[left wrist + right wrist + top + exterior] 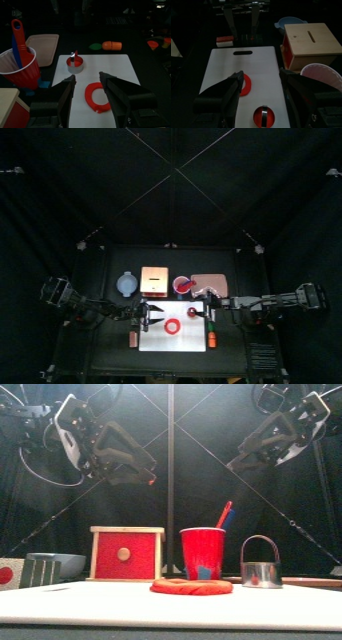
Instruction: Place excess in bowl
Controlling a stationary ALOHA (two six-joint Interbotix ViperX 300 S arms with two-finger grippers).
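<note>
The excess is a red ring-shaped piece (173, 326) lying on a white cutting board (174, 340). It shows low and flat in the front view (191, 586), and partly behind a jaw in both wrist views (246, 85). A pale blue bowl (127, 283) stands at the back left (56, 565) (291, 22). My left gripper (87, 76) is open and empty, hanging above the board's left side. My right gripper (261, 73) is open and empty above the board's right side.
A red cup (203, 552) holding a red and blue tool stands behind the board, beside a wooden box (127, 554). A small metal cup (259, 569) with red inside sits on the board's right part (75, 62). A pink tray (214, 285) lies back right. An orange object (111, 45) lies off the board.
</note>
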